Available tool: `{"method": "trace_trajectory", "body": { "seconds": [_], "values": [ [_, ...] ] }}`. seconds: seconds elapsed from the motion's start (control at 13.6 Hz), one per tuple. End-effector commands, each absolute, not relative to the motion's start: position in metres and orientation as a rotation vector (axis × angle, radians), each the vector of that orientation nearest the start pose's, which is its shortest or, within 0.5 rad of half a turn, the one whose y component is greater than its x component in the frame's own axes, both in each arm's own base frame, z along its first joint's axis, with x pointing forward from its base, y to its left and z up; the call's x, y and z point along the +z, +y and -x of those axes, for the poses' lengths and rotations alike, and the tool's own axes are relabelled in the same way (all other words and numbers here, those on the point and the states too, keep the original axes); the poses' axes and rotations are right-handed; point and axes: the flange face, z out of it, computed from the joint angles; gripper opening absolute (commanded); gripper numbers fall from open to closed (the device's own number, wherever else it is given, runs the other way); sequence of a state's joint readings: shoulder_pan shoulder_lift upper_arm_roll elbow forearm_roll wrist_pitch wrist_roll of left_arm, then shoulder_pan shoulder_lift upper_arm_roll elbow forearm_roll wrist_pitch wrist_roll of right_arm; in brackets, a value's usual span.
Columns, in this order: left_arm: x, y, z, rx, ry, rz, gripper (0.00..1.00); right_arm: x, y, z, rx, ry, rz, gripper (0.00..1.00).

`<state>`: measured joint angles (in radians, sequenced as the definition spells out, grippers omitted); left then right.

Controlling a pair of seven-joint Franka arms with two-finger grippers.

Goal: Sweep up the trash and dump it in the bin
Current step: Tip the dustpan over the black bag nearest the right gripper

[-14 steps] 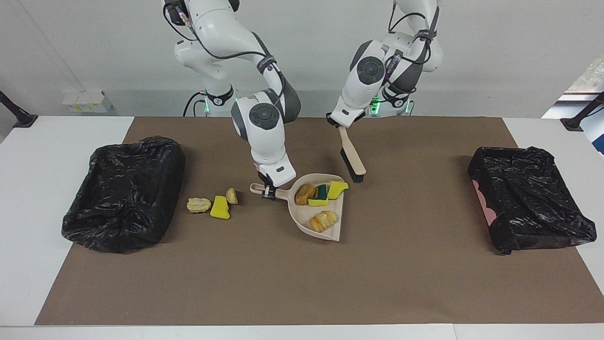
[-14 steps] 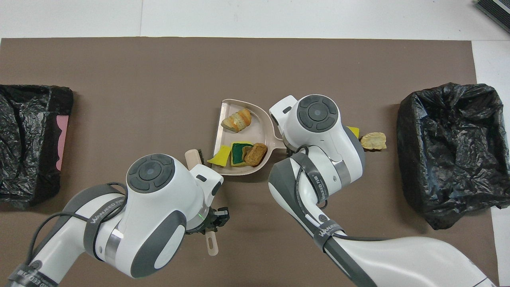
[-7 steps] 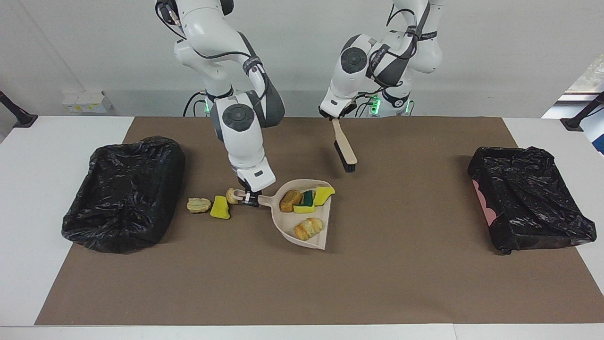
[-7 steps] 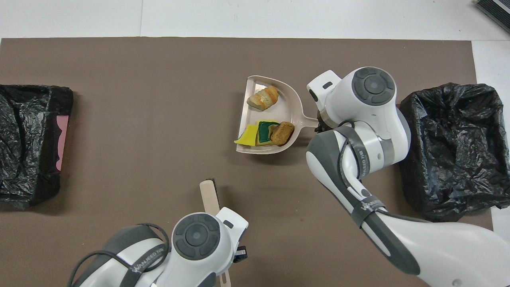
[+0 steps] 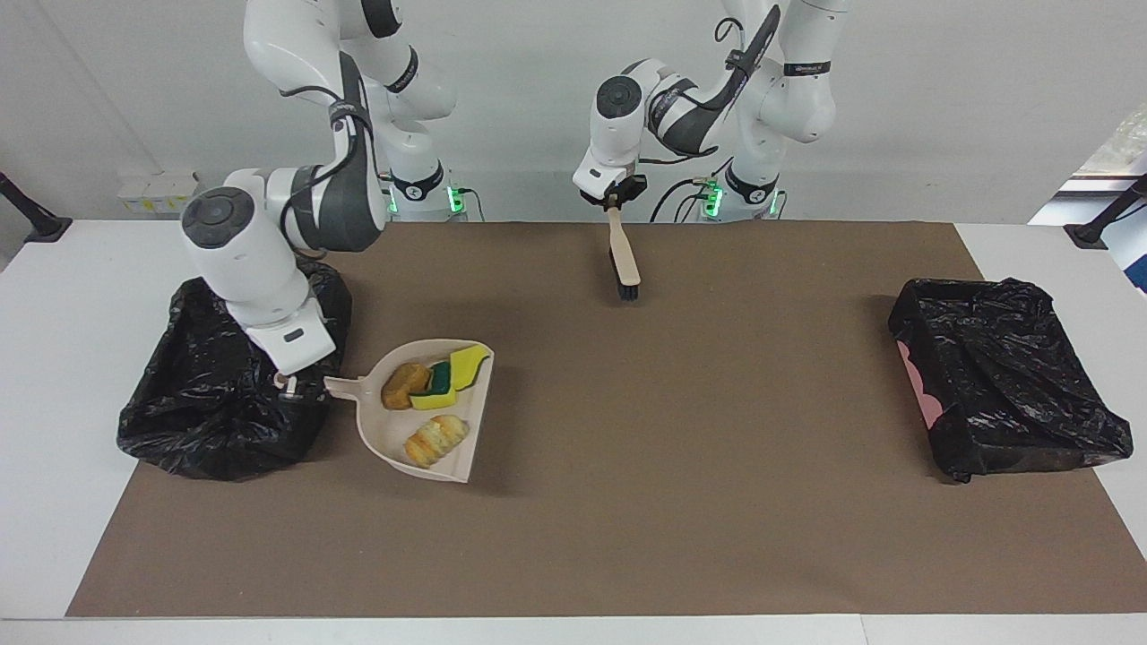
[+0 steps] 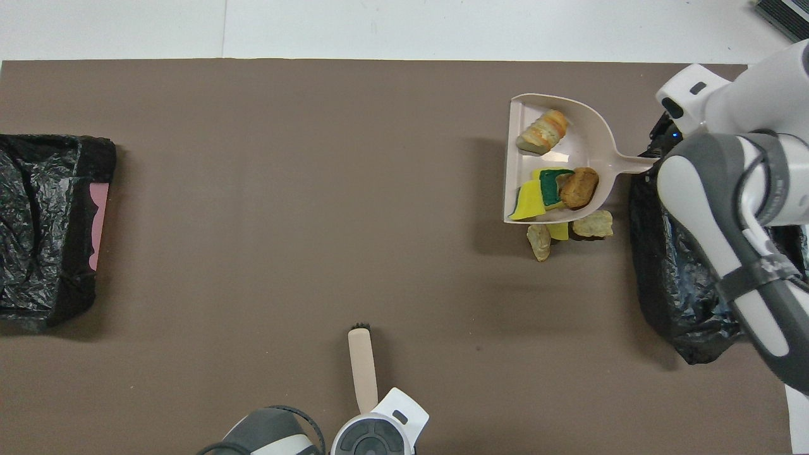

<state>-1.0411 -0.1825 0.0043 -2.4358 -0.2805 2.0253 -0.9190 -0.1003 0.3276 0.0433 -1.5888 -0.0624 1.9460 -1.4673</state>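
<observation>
My right gripper [image 5: 288, 385] is shut on the handle of the beige dustpan [image 5: 387, 432], held level above the mat beside the black-lined bin [image 5: 215, 385] at the right arm's end. In the pan lie a brown lump [image 5: 404, 384], a green-layered yellow sponge [image 5: 437, 383], a yellow chunk [image 5: 469, 362] and a striped tan lump [image 5: 435, 438]. In the overhead view, three loose scraps of trash [image 6: 593, 224] lie on the mat at the dustpan's [image 6: 588, 136] edge; the facing view hides them. My left gripper [image 5: 613, 199] is shut on the brush [image 5: 624, 258], bristles down, over the mat near the robots.
A second black-lined bin [image 5: 1004, 376] with a pink patch on its outer side stands at the left arm's end of the table. The brown mat [image 5: 681, 466] covers the middle of the white table. The right arm's wrist [image 6: 727, 164] hangs over the nearer bin [image 6: 682, 297].
The right arm has carried the loaded dustpan toward the bin at its end, passing over the three loose scraps. The left arm has drawn the brush back toward the robots.
</observation>
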Motion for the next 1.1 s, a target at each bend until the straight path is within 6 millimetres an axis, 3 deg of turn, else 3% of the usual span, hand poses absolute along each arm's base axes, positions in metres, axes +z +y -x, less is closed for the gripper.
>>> {"method": "trace_trajectory", "body": {
  "seconds": [0.0, 0.22, 0.37, 0.59, 0.81, 1.03],
  "values": [
    [0.355, -0.375, -0.205, 0.514, -0.053, 3.073, 0.00, 0.480, -0.102, -0.643, 0.044, -2.132, 2.398, 0.00],
    [0.348, -0.371, -0.204, 0.529, -0.028, 3.058, 0.00, 0.505, -0.170, -0.624, 0.084, -2.154, 2.409, 0.00],
    [0.346, -0.369, -0.203, 0.534, -0.012, 3.056, 0.00, 0.510, -0.222, -0.607, 0.127, -2.191, 2.397, 0.00],
    [0.340, -0.365, -0.203, 0.544, 0.027, 3.050, 0.00, 0.518, -0.276, -0.585, 0.295, -2.283, 2.375, 0.00],
    [0.336, -0.362, -0.208, 0.553, 0.014, 3.044, 0.00, 0.522, -0.300, -0.565, 0.492, -2.286, 2.399, 0.00],
    [0.335, -0.360, -0.210, 0.560, 0.010, 3.038, 0.02, 0.527, -0.305, -0.568, 0.731, -2.351, 2.418, 0.00]
  ]
}}
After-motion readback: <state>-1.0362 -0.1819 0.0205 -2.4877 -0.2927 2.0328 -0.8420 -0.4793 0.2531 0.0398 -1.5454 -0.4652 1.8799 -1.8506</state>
